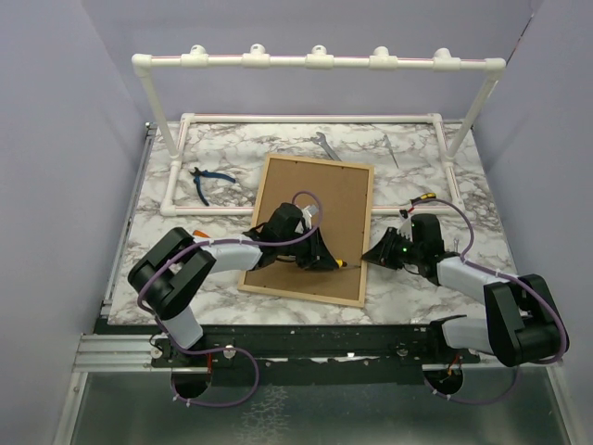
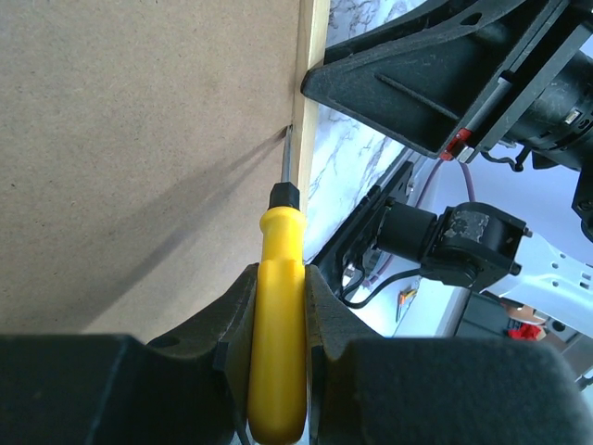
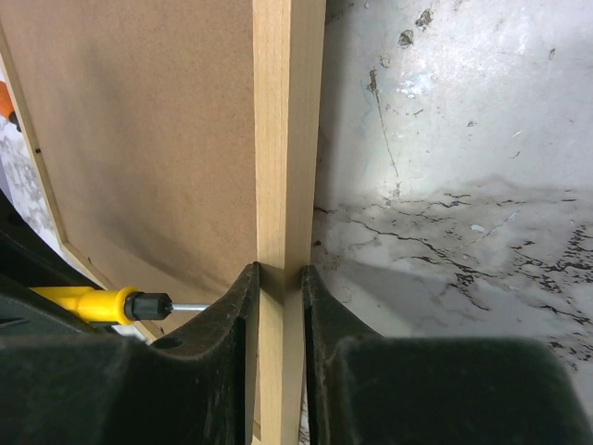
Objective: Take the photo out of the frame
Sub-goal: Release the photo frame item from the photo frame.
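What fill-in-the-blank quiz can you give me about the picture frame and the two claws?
The left claw is shut on a screwdriver with a ____ handle.
The right claw clamps the frame by its ____ edging.
The frame lies with its brown ____ facing up.
Missing words: yellow; wooden; back.

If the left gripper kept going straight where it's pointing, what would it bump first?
The frame, at its wood edging: the yellow screwdriver the left gripper holds already has its tip there. The right gripper seems just beyond.
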